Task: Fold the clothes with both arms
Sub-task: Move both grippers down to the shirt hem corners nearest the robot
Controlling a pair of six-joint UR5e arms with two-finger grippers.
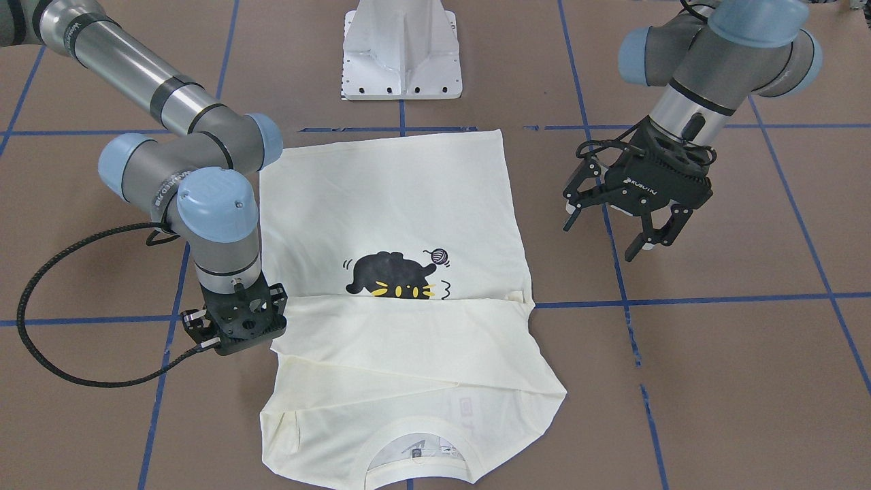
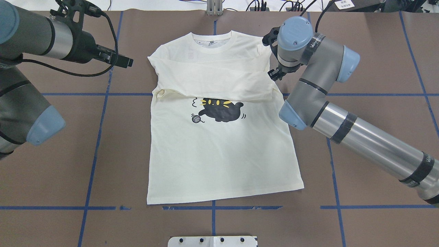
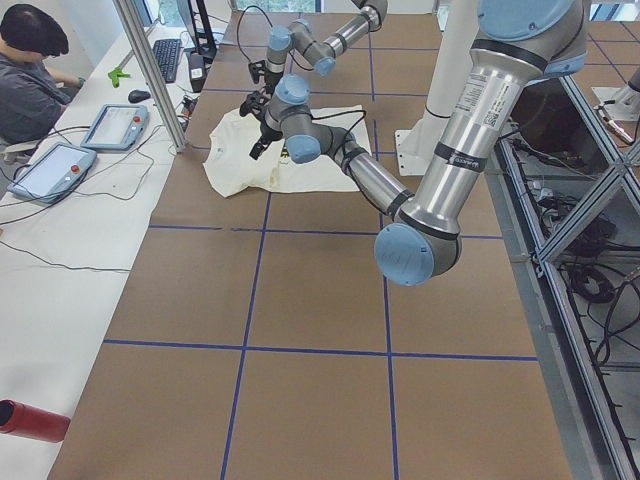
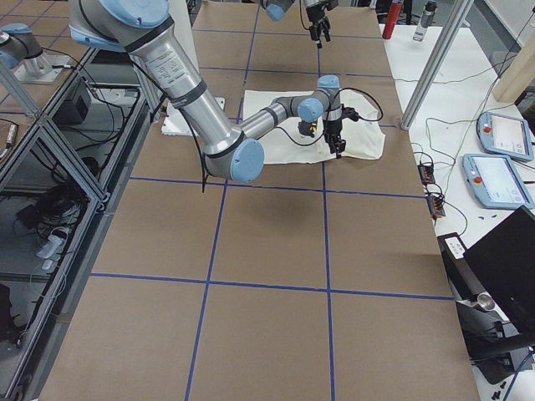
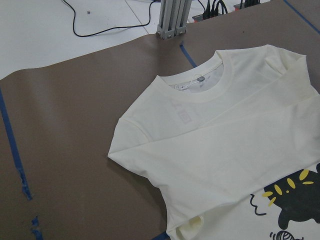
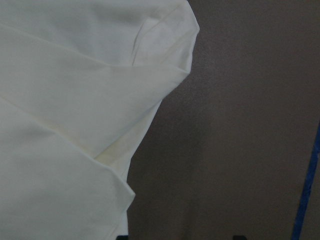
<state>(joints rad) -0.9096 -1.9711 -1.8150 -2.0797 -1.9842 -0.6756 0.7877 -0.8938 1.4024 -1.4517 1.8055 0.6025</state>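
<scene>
Shirt [image 2: 219,154] lies flat on the worktop [image 1: 714,374], print side up. The collar [image 2: 214,43] is at the edge far from the robot and the hem [image 2: 223,199] is nearest its base. Both sleeves [image 2: 212,82] are laid across the chest, covering the upper edge of the cat print [image 2: 221,109]. Left pincer [image 1: 605,235]: released, jaws spread, hovering off the shirt's side, clear of the cloth. Right pincer [image 1: 235,337]: pointing straight down at the shirt's opposite edge, beside the sleeve fold. Its wrist view shows two dark tips set apart with bare worktop between them, so I read it as released, gripping nothing. Handling, judged: thin knit, light, limp, no stiffness of its own. Lifted at one point it would sag and drag, and the loose sleeves could slide off. Not fragile, and probably not slippery on the brown surface. Best hold: pinch front and back layers together at the two hem corners, one per arm, low to the worktop. Move both arms together so the fold line comes out straight.
</scene>
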